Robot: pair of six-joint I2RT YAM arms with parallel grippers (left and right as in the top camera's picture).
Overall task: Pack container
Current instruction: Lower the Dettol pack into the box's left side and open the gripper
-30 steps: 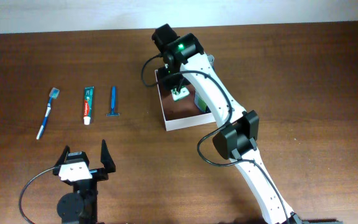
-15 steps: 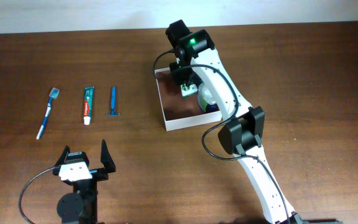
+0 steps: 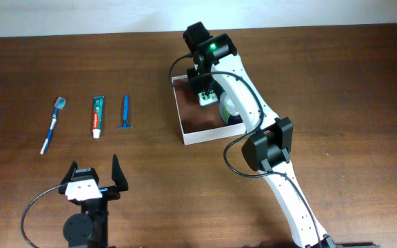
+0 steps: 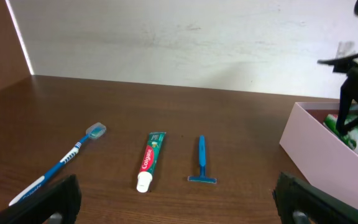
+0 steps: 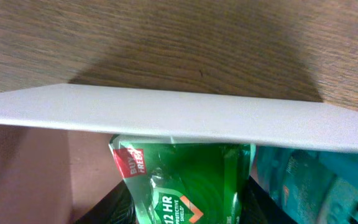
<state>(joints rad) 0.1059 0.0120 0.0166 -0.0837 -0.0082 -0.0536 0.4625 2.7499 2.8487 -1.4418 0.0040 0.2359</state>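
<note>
The container (image 3: pixel 202 136) is a shallow square box with white walls and a pinkish-brown inside, right of centre in the overhead view. My right gripper (image 3: pixel 205 95) is inside it near the far wall, part open over a green soap packet (image 5: pixel 185 180). The right wrist view shows the container's white wall (image 5: pixel 166 115) just ahead of the packet. My left gripper (image 3: pixel 92 182) is open and empty near the table's front edge. A blue toothbrush (image 3: pixel 52 124), a toothpaste tube (image 3: pixel 98 116) and a blue razor (image 3: pixel 125 112) lie in a row left of the container.
A teal and white item (image 3: pixel 231 110) lies in the container beside the packet; it also shows in the right wrist view (image 5: pixel 316 180). The left wrist view shows the toothbrush (image 4: pixel 61 165), toothpaste (image 4: pixel 150 160), razor (image 4: pixel 201 160) and the container's side (image 4: pixel 309 140).
My right gripper has moved right and toward the far wall inside the container that holds the green packet. The left arm has not moved.
</note>
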